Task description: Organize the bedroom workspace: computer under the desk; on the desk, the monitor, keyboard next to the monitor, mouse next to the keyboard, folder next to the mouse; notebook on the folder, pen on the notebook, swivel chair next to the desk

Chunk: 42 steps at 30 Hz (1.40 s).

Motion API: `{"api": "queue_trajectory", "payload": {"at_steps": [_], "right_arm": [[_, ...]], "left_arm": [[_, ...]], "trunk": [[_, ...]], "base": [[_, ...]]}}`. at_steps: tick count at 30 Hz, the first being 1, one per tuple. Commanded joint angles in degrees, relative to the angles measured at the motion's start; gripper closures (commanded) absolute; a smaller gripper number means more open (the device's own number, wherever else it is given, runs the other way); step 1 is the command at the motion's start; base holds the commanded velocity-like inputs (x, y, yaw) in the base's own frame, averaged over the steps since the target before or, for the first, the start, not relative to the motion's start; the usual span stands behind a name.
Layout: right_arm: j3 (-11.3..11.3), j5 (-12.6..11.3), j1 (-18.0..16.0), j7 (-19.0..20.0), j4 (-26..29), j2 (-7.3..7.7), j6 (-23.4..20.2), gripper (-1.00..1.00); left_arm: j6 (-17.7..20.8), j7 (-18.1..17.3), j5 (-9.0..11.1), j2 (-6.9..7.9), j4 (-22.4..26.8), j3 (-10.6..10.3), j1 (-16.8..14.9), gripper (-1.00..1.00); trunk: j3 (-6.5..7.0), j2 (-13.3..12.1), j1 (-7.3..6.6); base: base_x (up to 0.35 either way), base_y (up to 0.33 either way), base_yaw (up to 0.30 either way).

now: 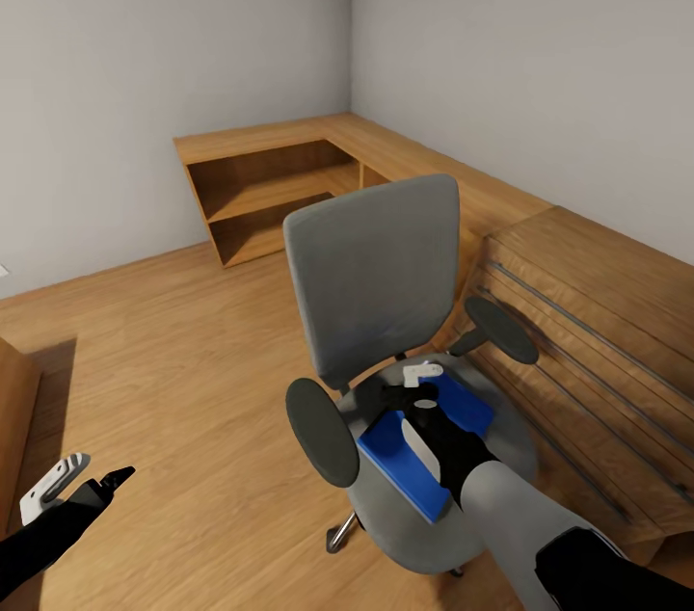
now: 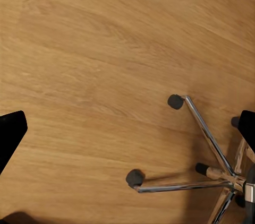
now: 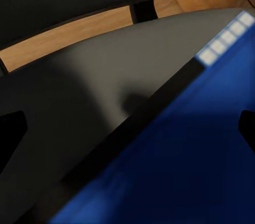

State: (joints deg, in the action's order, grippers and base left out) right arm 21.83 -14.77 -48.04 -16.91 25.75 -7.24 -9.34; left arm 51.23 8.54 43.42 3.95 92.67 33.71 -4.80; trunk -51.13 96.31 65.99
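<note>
The grey swivel chair [image 1: 376, 274] stands mid-room with its seat toward me and black armrests on both sides. On its seat [image 3: 101, 75] lies the flat blue folder [image 1: 467, 407], which has a dark edge [image 3: 202, 171] in the right wrist view. My right gripper [image 1: 410, 386] hangs open just above the folder and the seat's rear part, holding nothing; its fingertips [image 3: 11, 128] frame the folder's edge. My left gripper [image 1: 92, 474] is open and empty, low at the left over bare floor. The left wrist view looks down on the chair's chrome star base [image 2: 210, 139] and castors.
A light-wood corner shelf unit [image 1: 270, 177] runs along the back walls. A light-wood chest of drawers [image 1: 598, 351] stands close to the chair's right side. More wooden furniture [image 1: 14, 399] is at the left edge. Plank floor [image 1: 173, 351] spreads left of the chair.
</note>
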Motion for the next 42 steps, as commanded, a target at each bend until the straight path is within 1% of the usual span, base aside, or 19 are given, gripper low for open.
{"api": "queue_trajectory", "payload": {"at_steps": [1, 13, 24, 29, 42], "right_arm": [[0.5, -0.4, 0.0, -0.5, 0.1, 0.01, -0.3, -1.00], [0.5, -0.4, 0.0, -0.7, 0.1, -0.14, -1.3, -1.00], [0.5, -0.4, 0.0, -0.8, 0.1, -0.14, -1.9, -1.00], [0.5, -0.4, 0.0, -0.8, 0.1, -0.14, -2.0, -1.00], [0.5, -0.4, 0.0, -0.8, 0.1, -0.14, -2.0, -1.00]], "left_arm": [[0.3, 0.5, 0.6, 0.00, 0.1, 0.1, 0.0, -1.00], [0.3, 0.5, 0.6, -0.05, 0.1, 1.0, 0.0, -1.00], [0.2, 0.7, 0.6, -0.06, 0.1, 1.2, 0.0, -1.00], [0.2, 0.7, 0.6, -0.04, 0.1, 1.2, 0.0, -1.00], [0.2, 0.6, 0.6, -0.07, 0.1, 1.3, 0.0, -1.00]], "trunk": [[-0.04, 0.0, 0.00], [-0.04, 0.0, 0.00], [-0.04, 0.0, 0.00], [-0.94, 2.0, 1.09], [-0.94, 2.0, 1.09]], "base": [[0.000, 0.000, 0.000], [0.000, 0.000, 0.000], [0.000, 0.000, 0.000], [0.000, 0.000, 0.000], [0.000, 0.000, 0.000]]}}
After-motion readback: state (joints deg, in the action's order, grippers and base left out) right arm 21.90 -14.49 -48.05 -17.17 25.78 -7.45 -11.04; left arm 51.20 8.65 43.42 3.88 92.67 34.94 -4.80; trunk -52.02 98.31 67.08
